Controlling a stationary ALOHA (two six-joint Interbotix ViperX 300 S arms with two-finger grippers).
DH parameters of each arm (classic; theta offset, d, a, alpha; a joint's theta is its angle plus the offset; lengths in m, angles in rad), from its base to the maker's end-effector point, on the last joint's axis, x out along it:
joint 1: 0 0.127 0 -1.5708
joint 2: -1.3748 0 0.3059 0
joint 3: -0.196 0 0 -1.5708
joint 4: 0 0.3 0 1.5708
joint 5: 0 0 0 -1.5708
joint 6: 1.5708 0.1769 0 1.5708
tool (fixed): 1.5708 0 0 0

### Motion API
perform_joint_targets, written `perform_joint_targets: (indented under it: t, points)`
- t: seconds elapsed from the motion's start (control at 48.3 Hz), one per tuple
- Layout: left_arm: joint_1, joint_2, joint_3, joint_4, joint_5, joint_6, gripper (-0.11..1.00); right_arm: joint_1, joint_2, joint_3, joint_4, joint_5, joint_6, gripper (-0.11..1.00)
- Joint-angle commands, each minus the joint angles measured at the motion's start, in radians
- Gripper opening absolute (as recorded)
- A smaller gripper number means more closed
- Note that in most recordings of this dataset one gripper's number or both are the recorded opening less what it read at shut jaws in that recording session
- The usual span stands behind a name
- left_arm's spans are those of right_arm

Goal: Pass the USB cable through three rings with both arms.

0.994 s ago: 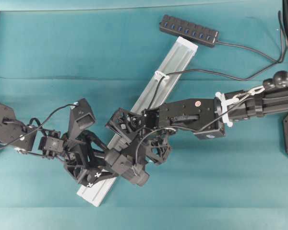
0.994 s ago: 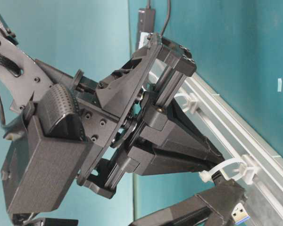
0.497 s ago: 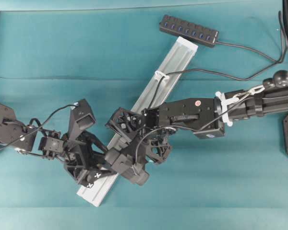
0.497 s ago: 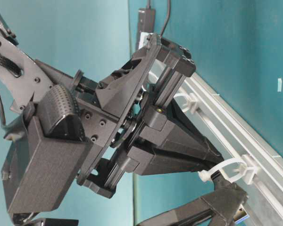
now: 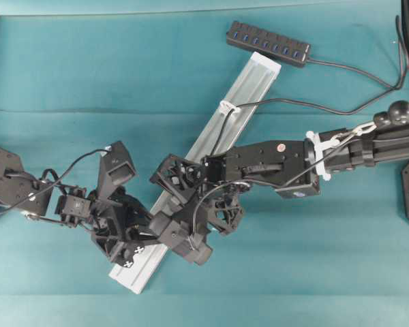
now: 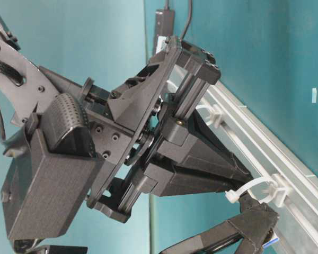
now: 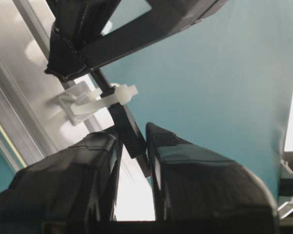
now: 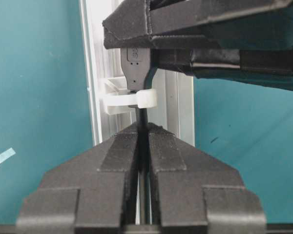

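Overhead, both arms hide 2 rings on the rail [image 5: 218, 133]; the left tool [image 7: 134, 146] is blurred close up.

1. The left gripper [image 7: 134, 146], wide open a second ago, now has its jaws drawn in around the plug of the USB cable [image 7: 127, 127], just past the white ring [image 7: 103, 100].
2. In the table-level view, the blue-tipped plug end [image 6: 272, 241], plainly exposed earlier, is now nearly hidden behind the left gripper's finger [image 6: 249, 225].
3. In the overhead view, the left gripper's fingers [image 5: 133, 235] sit closer together than before.
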State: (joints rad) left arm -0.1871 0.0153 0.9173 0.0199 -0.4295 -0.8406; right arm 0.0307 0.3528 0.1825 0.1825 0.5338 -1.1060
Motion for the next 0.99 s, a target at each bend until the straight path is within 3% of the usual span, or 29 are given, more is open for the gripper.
perform_joint_targets:
  t: [0.0,0.642,0.725,0.808,0.891,0.974]
  points:
    - [-0.005,-0.009,-0.012,0.003,-0.003,0.003,0.17,-0.005,0.003,-0.003,0.002,-0.003,-0.003,0.05]
    - [-0.005,-0.012,0.005,0.003,0.003,-0.049,0.13,-0.006,0.002,-0.003,0.002,0.006,0.005,0.08]
    - [-0.005,-0.012,0.005,0.003,0.005,-0.049,0.13,-0.006,0.002,-0.003,0.002,0.035,0.006,0.24]
    - [-0.005,-0.012,0.006,0.003,0.005,-0.055,0.12,-0.008,0.002,-0.003,0.002,0.055,0.014,0.49]
    - [-0.005,-0.012,0.006,0.003,0.005,-0.060,0.12,-0.011,0.000,-0.002,-0.003,0.052,0.052,0.73]
    - [-0.003,-0.012,0.006,0.003,0.005,-0.061,0.12,-0.012,0.000,-0.002,-0.017,0.046,0.091,0.90]
